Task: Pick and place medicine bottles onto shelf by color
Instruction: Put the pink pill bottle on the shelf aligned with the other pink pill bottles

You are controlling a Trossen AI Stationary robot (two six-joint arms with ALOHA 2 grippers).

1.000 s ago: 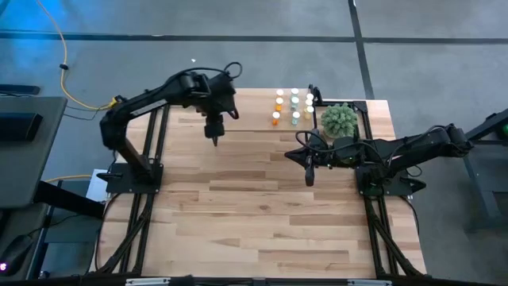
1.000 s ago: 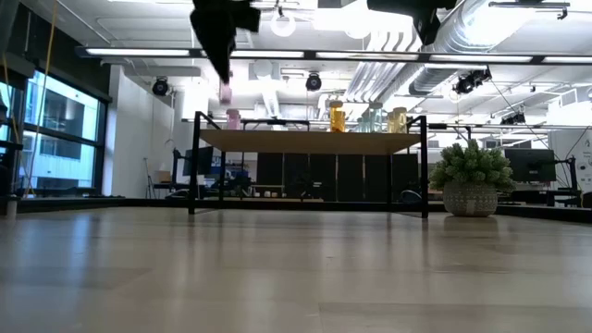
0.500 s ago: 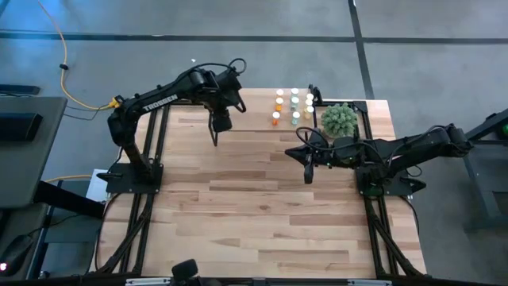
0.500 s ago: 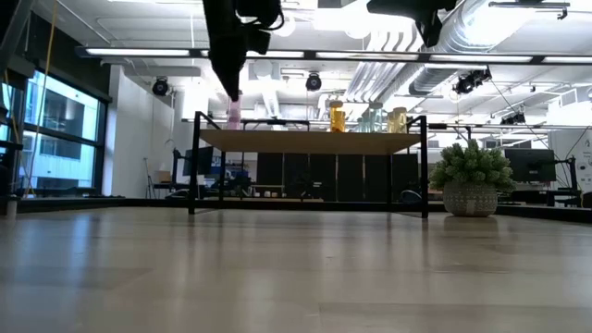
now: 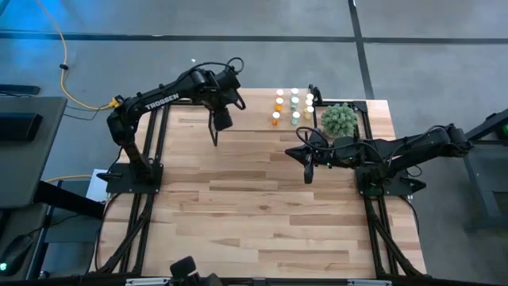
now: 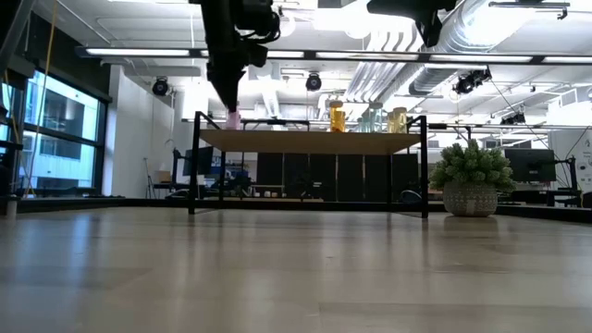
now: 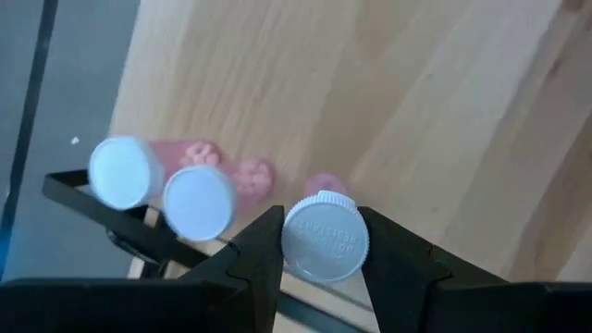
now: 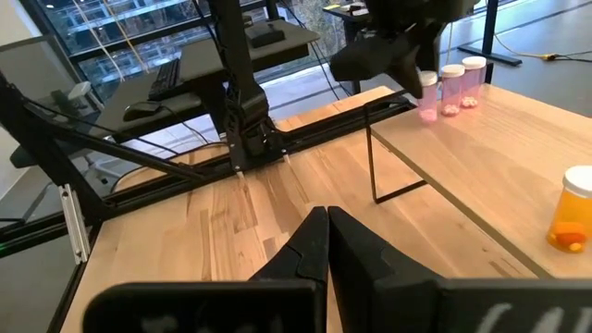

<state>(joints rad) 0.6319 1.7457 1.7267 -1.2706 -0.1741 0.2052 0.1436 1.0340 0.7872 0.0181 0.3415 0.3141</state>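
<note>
Two pink bottles (image 7: 157, 185) already stand at the far-left corner of the shelf (image 6: 310, 141), and a third pink bottle (image 7: 325, 236) is pinched by its white cap in the left claw (image 7: 319, 250), hovering just beside them over the shelf's left end. Orange bottles (image 6: 336, 117), pale green bottles (image 6: 370, 118) and yellowish bottles (image 6: 397, 119) stand grouped toward the shelf's right half; in the high view they show as a small cluster of caps (image 5: 294, 106). No bottle is visible lying loose on the desk (image 5: 262, 206), so the sorting looks near its end, with this pink bottle still to be set down and released. Right claw (image 8: 326, 242): pressed together, holding nothing, hanging above the desk in front of the shelf's right end, beside the potted plant (image 5: 339, 120). Room for moving: bare wood lies between the pink group and the orange group, while the pink pair sits close to the shelf's black corner frame (image 7: 92, 199), so lowering calls for care at that edge.
</note>
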